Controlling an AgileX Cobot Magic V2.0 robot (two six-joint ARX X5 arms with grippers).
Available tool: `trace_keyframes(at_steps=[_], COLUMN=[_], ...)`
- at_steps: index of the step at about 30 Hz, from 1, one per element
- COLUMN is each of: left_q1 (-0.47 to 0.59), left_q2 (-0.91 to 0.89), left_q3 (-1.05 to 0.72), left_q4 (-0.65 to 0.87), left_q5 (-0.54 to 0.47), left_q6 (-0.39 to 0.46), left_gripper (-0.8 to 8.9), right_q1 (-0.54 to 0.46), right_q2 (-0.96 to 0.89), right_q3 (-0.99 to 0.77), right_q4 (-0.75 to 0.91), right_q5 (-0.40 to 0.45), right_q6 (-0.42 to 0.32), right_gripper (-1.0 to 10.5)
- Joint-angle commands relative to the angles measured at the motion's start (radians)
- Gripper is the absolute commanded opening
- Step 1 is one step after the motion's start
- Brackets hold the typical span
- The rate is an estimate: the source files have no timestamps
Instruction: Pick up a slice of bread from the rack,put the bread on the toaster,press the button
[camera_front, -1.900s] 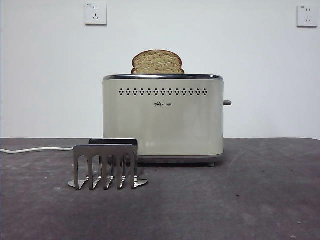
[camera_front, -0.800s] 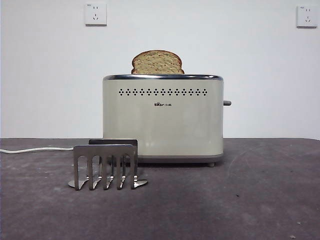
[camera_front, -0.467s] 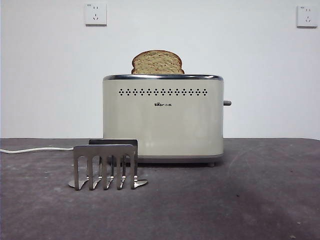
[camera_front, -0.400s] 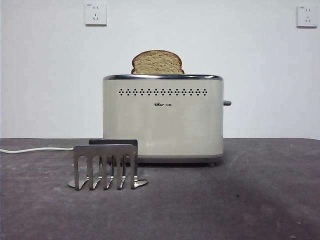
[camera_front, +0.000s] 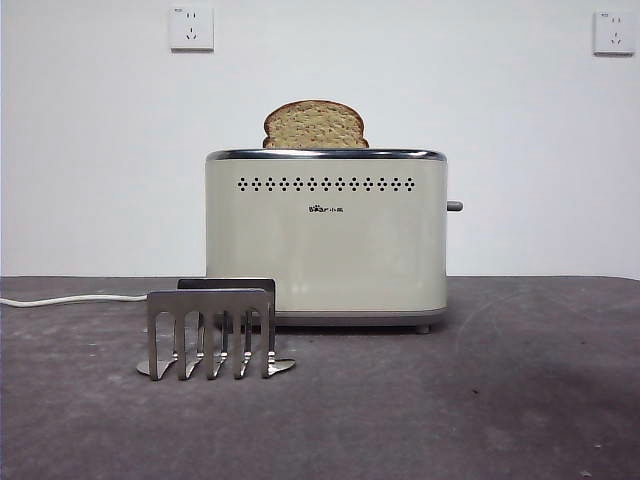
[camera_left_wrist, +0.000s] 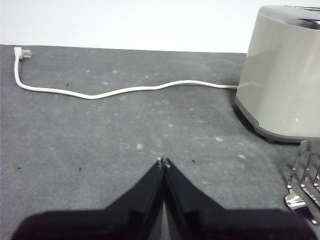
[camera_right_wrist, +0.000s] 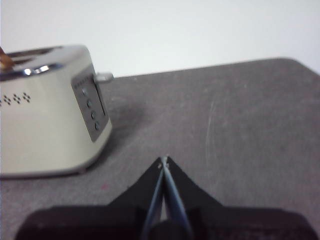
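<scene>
Light: I see even, soft, bright white wall.
Glare: highlight on toaster chrome rim.
Shadows: faint under rack; dark below both wrist cameras.
Focus: right wrist view soft; front view sharp.

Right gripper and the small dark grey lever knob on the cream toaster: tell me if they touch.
Apart. The right wrist view shows the right gripper, jaws shut, with bare table between it and the lever knob on the toaster.

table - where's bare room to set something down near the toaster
Bare table lies beside the toaster on its button side, and ahead of the rack. It is crowded where the rack stands close before the toaster and the cord runs.
</scene>
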Motion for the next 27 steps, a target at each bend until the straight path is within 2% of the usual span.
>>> trace_keyframes(at_steps=[1,8,13,27], left_q1=[0.003,0.003,0.003,0.003], left_q2=[-0.003,-0.003,-0.003,-0.003], left_q3=[-0.015,-0.015,-0.015,-0.015], left_q4=[0.001,0.001,0.001,0.001], left_q5=[-0.003,-0.003,-0.002,-0.003], left_q6=[-0.007,-0.007,-0.006,-0.007], left_gripper=[-0.03,-0.03,-0.03,-0.03], right_q1=[0.009,0.015,0.015,0.015], right_q2=[-0.018,-0.051,-0.051,-0.051], right_q3=[-0.035,-0.048,-0.048,-0.048], right_q4=[0.012,-0.086,-0.086,-0.084], right_q5=[0.005,0.026,0.028,0.029], right_q6=[0.031,0.027,0.050,0.048], right_gripper=[0.0,0.0,0.0,0.0])
